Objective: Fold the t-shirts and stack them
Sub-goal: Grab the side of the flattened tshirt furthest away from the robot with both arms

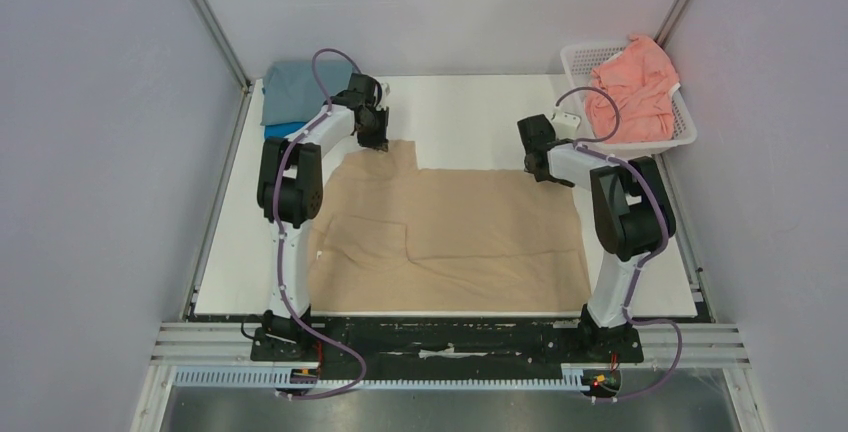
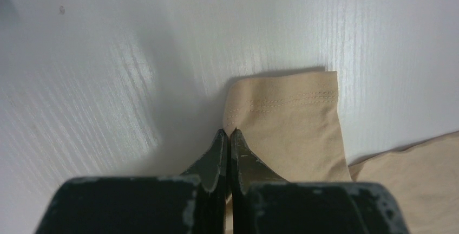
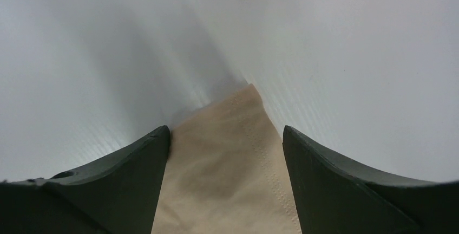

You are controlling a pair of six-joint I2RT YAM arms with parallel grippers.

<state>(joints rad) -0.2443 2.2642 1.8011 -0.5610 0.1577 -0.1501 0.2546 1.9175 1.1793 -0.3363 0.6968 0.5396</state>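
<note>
At the bench's (image 1: 470, 112) far left a grey-blue t-shirt (image 1: 295, 87) lay over a bright blue t-shirt (image 1: 283, 129), and just beside them the left fingers (image 2: 230, 136) were closed, pinching the hemmed sleeve of the tan t-shirt (image 1: 450, 242), which lay across the middle with its near side folded over. The right fingers (image 1: 537, 167) stood apart astride that shirt's far right corner, not gripping it. Further right a salmon-pink t-shirt (image 1: 632, 87) sat crumpled in a white basket (image 1: 575, 57).

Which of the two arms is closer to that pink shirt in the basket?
The right. The right arm reaches just beside the basket holding the pink shirt; the left arm works across the table, near the grey-blue shirt.
</note>
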